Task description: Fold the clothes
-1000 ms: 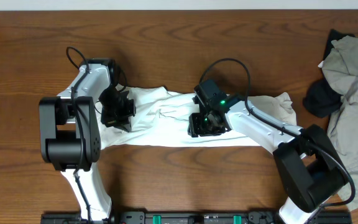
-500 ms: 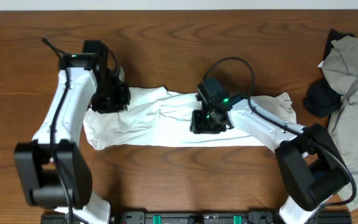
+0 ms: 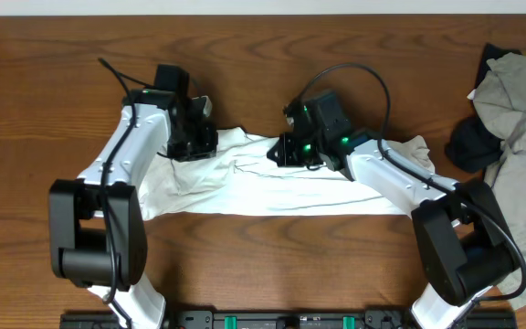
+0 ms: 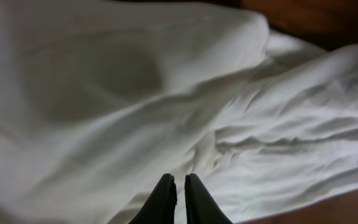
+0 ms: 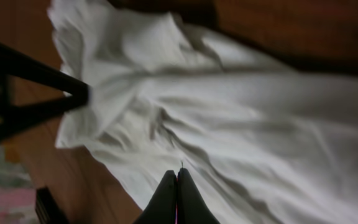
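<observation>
The white T-shirt (image 3: 245, 187) lies as a long wrinkled band across the middle of the table; no black lettering shows. My left gripper (image 3: 194, 144) is over the shirt's far left edge. In the left wrist view its jaws (image 4: 179, 182) are closed to a thin slit over the white cloth (image 4: 260, 124), with nothing seen between them. My right gripper (image 3: 292, 151) is over the far edge near the shirt's middle. In the right wrist view its jaws (image 5: 177, 175) are pressed together above the cloth (image 5: 260, 124), holding nothing.
A heap of grey-beige clothes (image 3: 523, 100) with a dark garment (image 3: 468, 146) lies at the right edge of the wooden table (image 3: 263, 55). A black part of the left arm (image 5: 23, 93) shows at the left of the right wrist view.
Both grippers have moved toward the far edge of the shirt. The left one also shifted right, from the shirt's left end. The shirt's shape is nearly the same.
</observation>
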Tool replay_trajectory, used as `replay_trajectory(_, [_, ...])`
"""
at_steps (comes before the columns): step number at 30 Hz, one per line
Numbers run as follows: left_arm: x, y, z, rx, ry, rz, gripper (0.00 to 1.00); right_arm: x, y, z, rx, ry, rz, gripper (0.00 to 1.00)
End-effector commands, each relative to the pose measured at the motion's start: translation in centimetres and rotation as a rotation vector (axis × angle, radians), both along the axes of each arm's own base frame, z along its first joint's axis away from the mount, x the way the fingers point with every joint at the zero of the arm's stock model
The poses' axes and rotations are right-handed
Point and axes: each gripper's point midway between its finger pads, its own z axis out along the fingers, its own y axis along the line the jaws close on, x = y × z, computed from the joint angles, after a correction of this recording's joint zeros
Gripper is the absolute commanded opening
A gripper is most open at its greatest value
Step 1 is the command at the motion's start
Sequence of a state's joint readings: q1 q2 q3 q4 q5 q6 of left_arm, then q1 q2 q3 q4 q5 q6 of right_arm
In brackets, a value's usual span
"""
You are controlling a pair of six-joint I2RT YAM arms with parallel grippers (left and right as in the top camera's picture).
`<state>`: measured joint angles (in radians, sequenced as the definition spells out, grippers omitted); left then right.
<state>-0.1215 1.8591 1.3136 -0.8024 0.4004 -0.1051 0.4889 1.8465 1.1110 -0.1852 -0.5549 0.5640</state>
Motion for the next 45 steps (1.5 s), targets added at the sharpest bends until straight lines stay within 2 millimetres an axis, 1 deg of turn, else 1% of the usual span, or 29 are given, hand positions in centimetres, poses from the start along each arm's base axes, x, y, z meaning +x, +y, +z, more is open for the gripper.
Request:
replay_trajectory(1, [0.3,-0.5,-0.7,-0.021,0.017,0.025,0.10,0.6,0.1,0.7,0.041,0.011,-0.031,0.01])
replay_trajectory(3, [0.6,-0.5,-1.2,-0.022,0.017,0.034,0.10,1.0,0.3,1.0,0.053,-0.012,-0.035,0.01])
replay_trajectory(5, [0.9,-0.6,-1.5,-0.022,0.013,0.034,0.10,2.0,0.3,1.5,0.058,-0.058,-0.050,0.01])
replay_trajectory(7, [1.2,-0.6,-1.9,-0.024,0.008,0.033,0.10,3.0,-0.1,1.5,0.035,-0.094,-0.095,0.01])
replay_trajectory(8, [1.3,-0.6,-2.1,-0.023,0.007,0.034,0.10,3.7,-0.6,1.3,0.009,-0.106,-0.140,0.01])
replay_trajectory(10, [1.4,-0.7,-2.6,-0.024,0.013,0.042,0.10,4.8,-1.7,0.6,-0.044,-0.118,-0.220,0.01])
replay_trajectory(11, [1.5,-0.7,-2.8,-0.024,0.016,0.045,0.10,5.1,-2.1,0.5,-0.059,-0.130,-0.237,0.01])
replay_trajectory(15, [1.8,-0.9,-3.4,-0.024,0.015,0.042,0.10,6.3,-3.8,-1.3,-0.139,-0.143,-0.309,0.02])
replay_trajectory(21, [2.2,-1.3,-3.4,-0.027,-0.005,0.033,0.10,8.2,-6.2,-3.6,-0.173,-0.102,-0.356,0.02])
replay_trajectory(25, [2.0,-1.5,-3.5,-0.027,-0.001,0.026,0.10,9.0,-7.0,-4.8,-0.194,-0.047,-0.338,0.01])
replay_trajectory(28, [1.9,-1.8,-3.5,-0.027,-0.002,0.020,0.10,9.0,-7.0,-5.1,-0.224,-0.025,-0.316,0.01])
replay_trajectory(32, [1.9,-1.9,-3.5,-0.026,0.000,0.016,0.10,8.7,-6.9,-4.9,-0.240,-0.003,-0.301,0.01])
replay_trajectory(35, [1.9,-1.9,-3.6,-0.026,0.001,0.016,0.10,7.7,-7.1,-5.2,-0.258,0.049,-0.287,0.01])
replay_trajectory(39, [1.9,-1.9,-3.6,-0.026,0.001,0.016,0.10,5.7,-7.8,-6.3,-0.303,0.132,-0.271,0.01])
replay_trajectory(43, [1.9,-1.9,-3.6,-0.026,0.002,0.016,0.10,4.8,-8.1,-6.6,-0.329,0.154,-0.241,0.01])
replay_trajectory(45, [1.7,-1.9,-3.6,-0.025,0.008,0.016,0.10,3.9,-8.3,-6.9,-0.343,0.194,-0.232,0.01])
